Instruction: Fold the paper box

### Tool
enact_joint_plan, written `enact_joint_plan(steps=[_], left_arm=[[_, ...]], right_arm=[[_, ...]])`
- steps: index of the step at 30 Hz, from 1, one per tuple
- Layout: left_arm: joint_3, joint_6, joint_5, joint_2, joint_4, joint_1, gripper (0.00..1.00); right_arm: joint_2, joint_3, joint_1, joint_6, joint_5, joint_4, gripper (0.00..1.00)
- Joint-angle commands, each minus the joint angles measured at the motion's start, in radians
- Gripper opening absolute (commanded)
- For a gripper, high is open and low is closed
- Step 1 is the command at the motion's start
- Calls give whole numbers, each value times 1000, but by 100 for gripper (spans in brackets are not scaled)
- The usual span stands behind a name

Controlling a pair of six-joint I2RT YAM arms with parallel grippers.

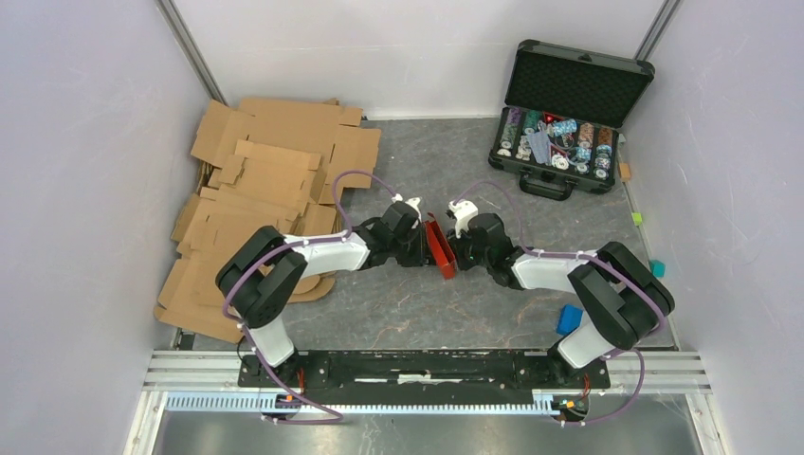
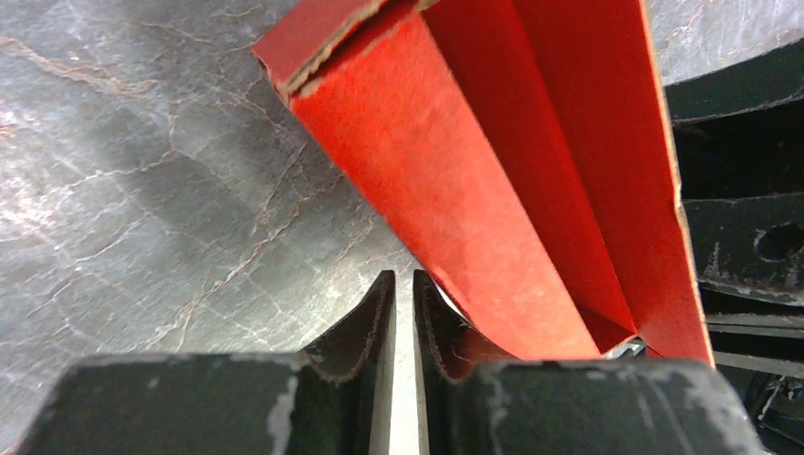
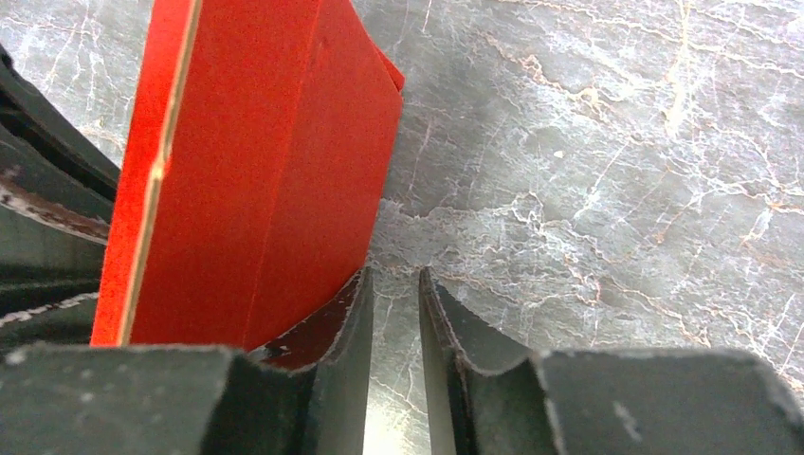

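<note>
While both arms stretch inward from the near rail [image 1: 427,365], they meet at mid-table with the box [image 1: 439,248] between them.

Near right, by the right arm's base: blue block [image 1: 569,318].

Mid-table: the box stands on edge, tilted, with one gripper on each side.
- Left gripper [image 2: 403,322]: jaws almost together with only a slit between, and nothing in it. The box leans on the outside of the finger nearer it and is not gripped.
- Right gripper [image 3: 393,322]: jaws a little apart, gap empty, and the table [image 3: 616,190] shows through. The box lies against the outer face of one finger.
- Neither gripper holds the box. Both only prop it from opposite sides.

Step, my judgement: mid-fold. At least one wall looks turned up along its crease, and a doubled edge shows at the far corner. I cannot tell whether every wall is locked.

Next move, my judgement: one gripper should open onto a wall edge while the other braces. Otherwise the box may tip flat.

Counts:
- Box: 1.
- Arms: 2. Grippers: 2.
- Blocks: 4, all on the right side (blue, teal [image 1: 657,268], green [image 1: 637,218], orange).
- Case [image 1: 569,90]: 1, far right, lid open, with chips [image 1: 559,142] inside, too many to count.
- Cardboard [image 1: 265,190]: far left, a loose overlapping pile of several sheets, no exact count.
</note>
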Motion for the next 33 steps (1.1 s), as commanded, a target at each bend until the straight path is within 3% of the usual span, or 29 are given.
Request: enact_joint_plan(steps=[1, 14, 33], left_arm=[[28, 62, -54, -68, -42, -2, 18], [27, 63, -32, -109, -29, 21, 18], [62, 49, 31, -89, 19, 21, 19]], right_arm=[[-27, 14, 6, -23, 43, -54, 32], [-103, 2, -6, -9, 110, -43, 47], [-228, -67, -33, 44, -47, 1, 50]])
